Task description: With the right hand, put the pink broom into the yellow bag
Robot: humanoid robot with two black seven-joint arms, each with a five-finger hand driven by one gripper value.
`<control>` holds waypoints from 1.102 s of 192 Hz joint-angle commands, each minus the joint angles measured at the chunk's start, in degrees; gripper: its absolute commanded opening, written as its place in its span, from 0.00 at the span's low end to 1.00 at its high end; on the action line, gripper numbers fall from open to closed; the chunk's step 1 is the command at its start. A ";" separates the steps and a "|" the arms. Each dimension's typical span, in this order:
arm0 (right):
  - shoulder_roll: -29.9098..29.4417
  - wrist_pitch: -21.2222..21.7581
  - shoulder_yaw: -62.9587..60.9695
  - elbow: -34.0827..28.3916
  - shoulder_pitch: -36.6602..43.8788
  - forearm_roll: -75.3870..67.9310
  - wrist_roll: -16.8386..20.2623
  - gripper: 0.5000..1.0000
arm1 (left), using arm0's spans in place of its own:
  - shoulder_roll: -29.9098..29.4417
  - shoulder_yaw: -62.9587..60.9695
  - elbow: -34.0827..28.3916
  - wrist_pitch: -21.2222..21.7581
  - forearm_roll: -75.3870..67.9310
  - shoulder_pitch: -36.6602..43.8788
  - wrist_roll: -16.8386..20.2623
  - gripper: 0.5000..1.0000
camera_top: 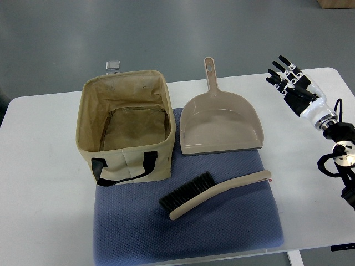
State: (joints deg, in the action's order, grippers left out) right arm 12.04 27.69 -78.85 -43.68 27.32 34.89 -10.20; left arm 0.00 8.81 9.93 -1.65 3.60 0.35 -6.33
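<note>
White table (44,166) carried a blue quilted mat (222,221) at near centre. On the mat's far-left part stood the yellow bag (125,160), an open-topped canvas tote with black handles, mouth up, nothing seen inside. To its right lay a beige dustpan (222,124), handle pointing far. Only 1 arm was visible: the right hand (294,86) hovered over the far-right table area, fingers spread and relaxed, holding nothing, well apart from everything on the mat. Left hand not seen.

The hand broom (213,194) lay flat on the mat, near side, in front of the dustpan and just right of the bag's near corner, touching neither. It read beige-pink under this light. Long axis ran left-right with a slight tilt: bristle head at the left, nearer end; handle tip at the right, slightly farther end. Dark bristles (188,191) faced the far side.

Handling judgement: a light, stiff plastic body, smooth and perhaps a little slippery; bristles soft and yielding, poor to grip. Best hold appeared to be the bare handle, right of the bristles, fingers wrapped across the long axis. Broom looked long against the bag mouth, so entering head-down, tilted, seemed sensible.
</note>
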 commanded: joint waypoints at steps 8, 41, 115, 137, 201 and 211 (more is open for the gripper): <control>0.00 0.00 0.01 0.00 0.02 0.00 0.00 0.86 | 0.00 0.16 0.00 -0.02 0.00 0.00 -0.09 1.00; 0.00 -0.09 0.01 0.09 0.02 0.00 0.09 0.86 | 0.00 0.07 -0.44 -0.02 0.00 0.00 0.00 1.00; 0.09 0.61 0.01 0.00 0.02 -0.61 0.35 0.86 | 0.00 -0.28 -0.62 0.51 0.00 0.00 0.00 1.00; 0.09 0.61 0.01 0.00 0.02 -0.70 0.26 0.86 | 0.00 -0.28 -0.62 0.51 0.00 0.00 0.00 1.00; 0.26 0.61 0.01 0.09 0.02 -0.79 0.26 0.86 | 0.00 -0.28 -0.62 0.51 0.00 0.00 0.00 1.00; 0.44 0.61 0.01 0.09 0.02 -0.79 0.35 0.86 | 0.00 -0.28 -0.62 0.51 0.00 0.00 0.00 1.00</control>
State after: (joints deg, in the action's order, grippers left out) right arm 12.17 28.30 -78.92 -43.65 27.33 34.10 -10.03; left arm 0.00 8.52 9.32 -1.14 3.60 0.36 -6.33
